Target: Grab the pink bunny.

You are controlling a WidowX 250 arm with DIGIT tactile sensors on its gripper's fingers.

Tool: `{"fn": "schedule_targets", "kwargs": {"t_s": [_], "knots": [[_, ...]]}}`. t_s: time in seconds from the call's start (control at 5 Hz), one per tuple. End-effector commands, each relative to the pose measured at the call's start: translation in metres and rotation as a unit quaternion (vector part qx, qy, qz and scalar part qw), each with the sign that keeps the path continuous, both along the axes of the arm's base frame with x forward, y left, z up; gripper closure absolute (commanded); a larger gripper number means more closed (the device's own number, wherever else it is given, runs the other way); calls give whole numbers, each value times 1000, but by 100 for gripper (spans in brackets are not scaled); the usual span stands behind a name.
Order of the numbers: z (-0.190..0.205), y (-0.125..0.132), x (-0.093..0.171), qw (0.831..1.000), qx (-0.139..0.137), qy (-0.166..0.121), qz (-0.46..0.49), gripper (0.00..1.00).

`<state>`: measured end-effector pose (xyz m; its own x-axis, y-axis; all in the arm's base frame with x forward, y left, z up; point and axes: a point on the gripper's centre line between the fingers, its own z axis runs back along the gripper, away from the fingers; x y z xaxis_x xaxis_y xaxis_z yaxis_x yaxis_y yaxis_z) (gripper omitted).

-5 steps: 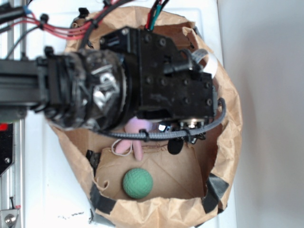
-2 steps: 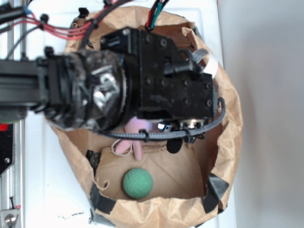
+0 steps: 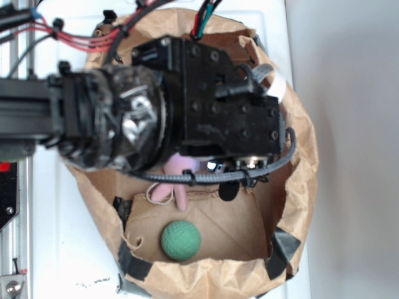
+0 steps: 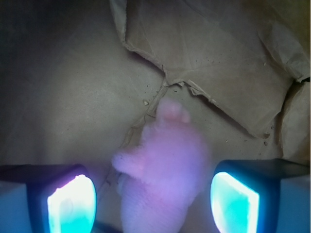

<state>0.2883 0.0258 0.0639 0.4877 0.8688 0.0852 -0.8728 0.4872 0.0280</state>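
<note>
Pink bunny [image 4: 163,170]: I see it lying on the brown paper floor of the bag, right between my two fingers; from the exterior view only its lower part [image 3: 177,180] shows from under the arm.
Tool [image 4: 153,196]: my jaws stand wide apart, one lit pad [image 4: 72,204] on each side of the bunny, with a gap on both sides; I see no contact with the plush.
Arm [image 3: 206,106]: from outside, its black body hangs over the bag and hides most of the bunny.
Green ball [image 3: 181,240]: it sits on the bag floor, apart from the bunny, nearer the bottom rim.
Paper bag [image 3: 302,162]: brown, crumpled, rim rolled down, black tape patches along the lower edge.
Surface [image 3: 75,249]: white, under the bag.
</note>
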Motion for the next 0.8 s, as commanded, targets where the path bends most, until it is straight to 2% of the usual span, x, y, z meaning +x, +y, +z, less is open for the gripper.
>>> {"fn": "schedule_targets", "kwargs": {"t_s": [0.0,0.4,0.6], "knots": [[3,6,2,999,11,-50,-17,0],[-15,8,2,997,28,-59,-29,0],[-18,8,7,997,26,-62,-31,0]]}}
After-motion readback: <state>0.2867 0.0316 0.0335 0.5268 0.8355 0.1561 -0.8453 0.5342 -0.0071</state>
